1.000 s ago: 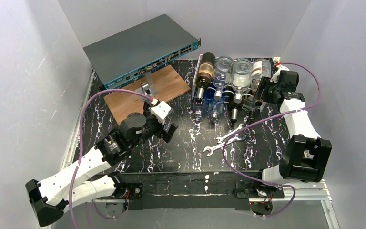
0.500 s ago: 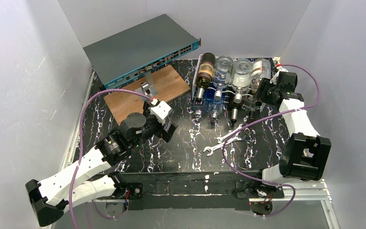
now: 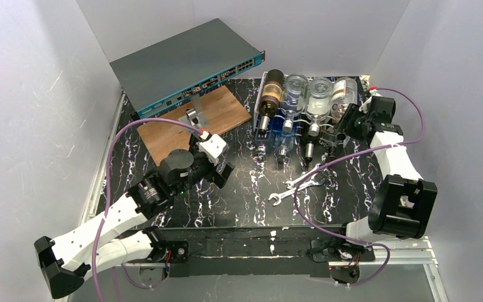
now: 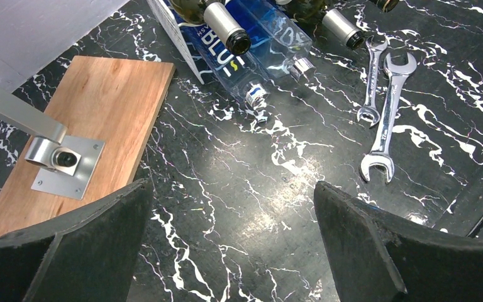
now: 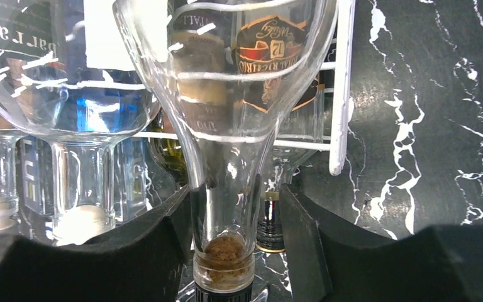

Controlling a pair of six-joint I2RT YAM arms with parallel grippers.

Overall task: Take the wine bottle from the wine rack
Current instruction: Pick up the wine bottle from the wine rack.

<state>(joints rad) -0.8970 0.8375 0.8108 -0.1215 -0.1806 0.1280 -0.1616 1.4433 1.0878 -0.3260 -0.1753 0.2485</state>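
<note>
Black marble table (image 3: 239,195) carries the wine rack (image 5: 341,94) at back, right of centre. Right gripper (image 5: 236,207) straddles the neck of a clear bottle (image 5: 226,126), fingers narrow, not clamped; left gripper (image 4: 231,189) gapes wide.

A black tabletop (image 3: 239,189) with white marble-like veins fills the middle of the frame. Plain white panels enclose it: a left wall (image 3: 31,126), a back wall (image 3: 327,31) and a right wall (image 3: 459,94). A silver rail (image 3: 97,182) runs along its left edge. Soft light glares off the glossy surface.
</note>
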